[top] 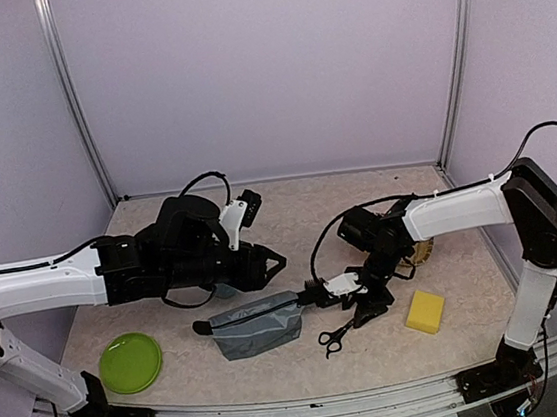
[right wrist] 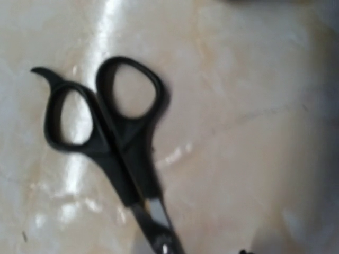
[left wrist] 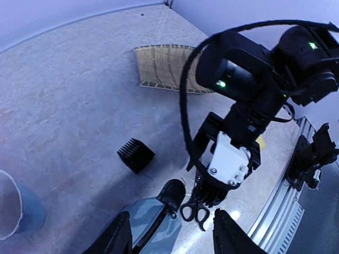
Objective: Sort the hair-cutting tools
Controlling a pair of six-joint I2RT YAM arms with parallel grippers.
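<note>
A pair of scissors (top: 334, 338) with black loop handles lies on the table just right of a grey zip pouch (top: 256, 324). My right gripper (top: 364, 311) points down over the blade end of the scissors (left wrist: 195, 210). In the right wrist view the scissors (right wrist: 106, 124) fill the frame, blurred, and my own fingers do not show. A small black ribbed block (left wrist: 136, 155) sits on the table beyond the pouch (left wrist: 151, 225). My left gripper (top: 271, 263) hovers above the pouch, its fingers (left wrist: 117, 236) apart with nothing between them.
A yellow sponge (top: 425, 312) lies right of the scissors and a green plate (top: 130, 362) sits at the front left. A light-blue cup (left wrist: 18, 203) stands at the left edge of the left wrist view. A woven basket (left wrist: 165, 67) lies behind the right arm.
</note>
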